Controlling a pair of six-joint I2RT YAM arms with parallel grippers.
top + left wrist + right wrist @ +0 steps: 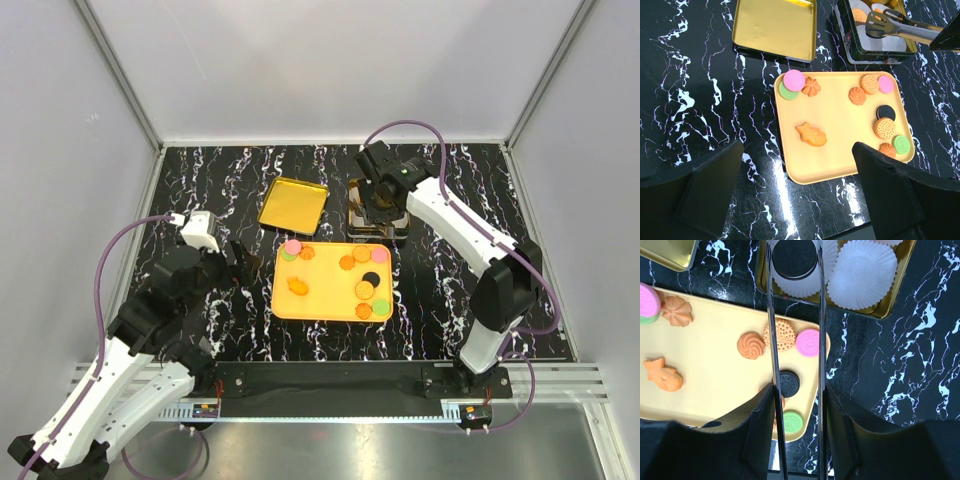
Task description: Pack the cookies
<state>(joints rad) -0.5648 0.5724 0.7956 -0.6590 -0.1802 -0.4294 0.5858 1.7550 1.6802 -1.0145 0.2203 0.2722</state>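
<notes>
Several cookies lie on the yellow-orange tray: a pink one stacked on a green one, a fish-shaped orange one, a black one and others along the right side. My right gripper is shut on metal tongs. The tong tips flank a black cookie over a white paper cup inside the tin. I cannot tell whether that cookie rests in the cup. My left gripper hangs open over the table to the left of the tray, holding nothing.
The tin stands behind the tray on the right, with more white paper cups inside. A flat gold lid lies to its left on the black marbled table. Frame posts and walls bound the table.
</notes>
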